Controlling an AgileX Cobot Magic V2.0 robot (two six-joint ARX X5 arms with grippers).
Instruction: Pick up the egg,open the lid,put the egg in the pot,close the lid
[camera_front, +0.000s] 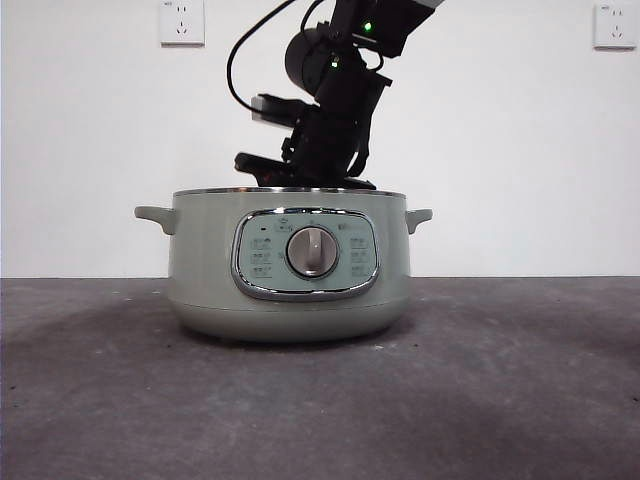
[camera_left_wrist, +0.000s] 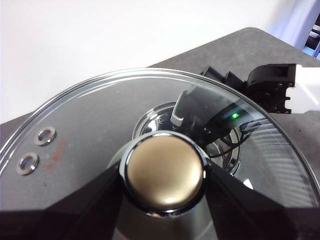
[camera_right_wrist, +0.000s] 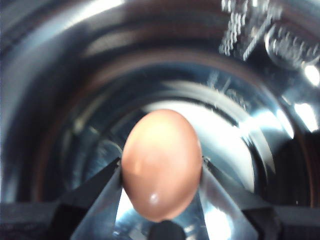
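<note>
Lowering the egg (camera_right_wrist: 161, 165) well calls for a slow descent until it is near the shiny floor of the pot (camera_front: 290, 265), since a drop onto metal would likely crack the shell. The right gripper (camera_right_wrist: 161, 172) pinches the egg between its two jaws, and the right wrist view shows it inside the pot's steel bowl, above the floor. A gentle, small parting of the jaws should be enough to free it.

From the front, the dark arm (camera_front: 335, 90) comes down steeply from above, its tip dipping behind the pot's rim.

Meanwhile the left gripper (camera_left_wrist: 164, 172) clamps the knob (camera_left_wrist: 164, 172) of the lid (camera_left_wrist: 90, 120), holding it lifted over the pot. It should stay clear of the right arm until that arm leaves the pot.
</note>
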